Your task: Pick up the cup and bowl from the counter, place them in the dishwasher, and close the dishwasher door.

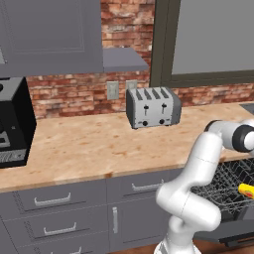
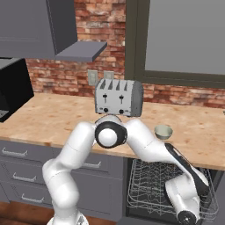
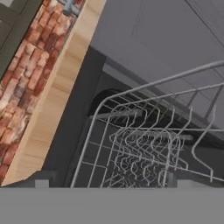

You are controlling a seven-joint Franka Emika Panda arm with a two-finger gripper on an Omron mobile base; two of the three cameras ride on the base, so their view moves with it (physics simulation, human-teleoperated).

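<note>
The bowl (image 2: pixel 163 131), small and pale grey-green, stands on the counter (image 2: pixel 52 123) to the right of the toaster. The dishwasher (image 2: pixel 132 176) below it is open, with its grey wire rack (image 2: pixel 149 189) pulled out. A small yellow and red shape, which I take for the cup (image 1: pixel 245 190), lies in the rack (image 1: pixel 223 183). My arm reaches down into the rack. In the hand view my gripper (image 3: pixel 111 183) is open, its fingertips (image 3: pixel 41 180) far apart with nothing between them, over the rack's tines (image 3: pixel 144 144). The dishwasher door (image 1: pixel 237 239) hangs open, low.
A silver toaster (image 1: pixel 153 107) stands at the back of the counter by the brick wall. A black coffee machine (image 1: pixel 14 121) stands at the far left. Grey drawers with silver handles (image 1: pixel 52 201) lie left of the dishwasher. A window (image 2: pixel 184 39) sits above.
</note>
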